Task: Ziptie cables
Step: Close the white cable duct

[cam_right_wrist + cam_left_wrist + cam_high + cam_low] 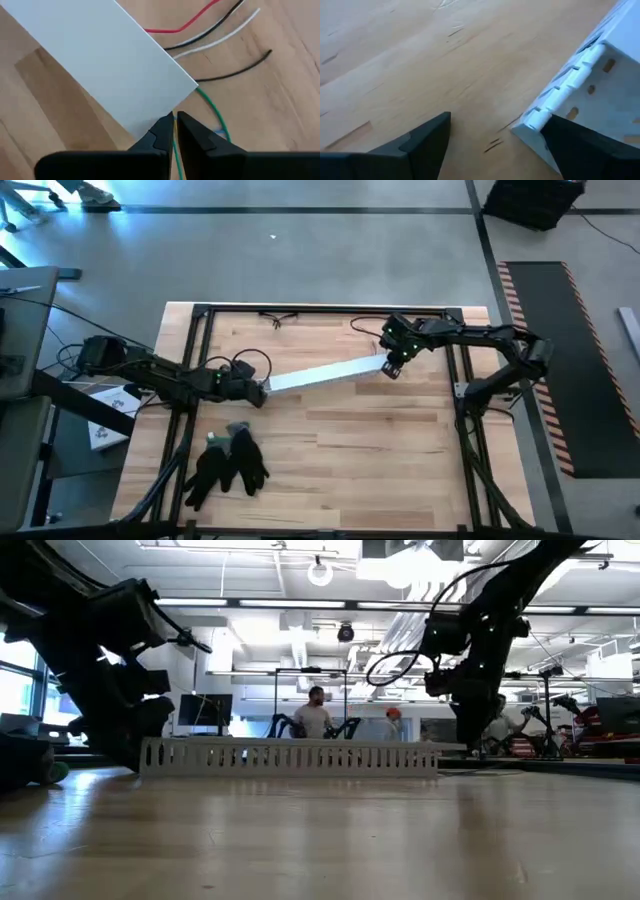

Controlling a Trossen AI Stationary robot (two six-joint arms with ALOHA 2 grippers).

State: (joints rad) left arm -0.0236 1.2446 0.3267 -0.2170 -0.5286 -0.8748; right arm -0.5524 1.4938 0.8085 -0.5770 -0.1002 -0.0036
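Observation:
A long white slotted channel (pixel 325 373) lies slantwise on the wooden table, also seen in the low view (pixel 290 756). Thin cables (pixel 210 40), red, black, white and green, come out from under its right end (pixel 190 87) and lie loose on the wood toward the far edge (pixel 365 330). My right gripper (pixel 175 117) hovers over that end (pixel 392 368), shut on a thin pale strand. My left gripper (pixel 495 120) is open at the channel's left end (pixel 258 390). The channel's end corner (pixel 535 120) sits just inside one finger (pixel 580 145). My left gripper stands open with the channel's end corner beside one finger; I cannot tell whether they touch. My right gripper pinches one thin yellow-green cable (pixel 174 142) between its two fingertips, coming out from under the channel's end. Where the strand runs below the fingers is hidden.
A pair of black gloves (pixel 228 460) lies near the front left of the table. Black frame rails (pixel 330 308) run along the table's far and side edges. People (pixel 315 718) stand in the room beyond. Bare wood (pixel 380 450) spreads between the channel and the near edge.

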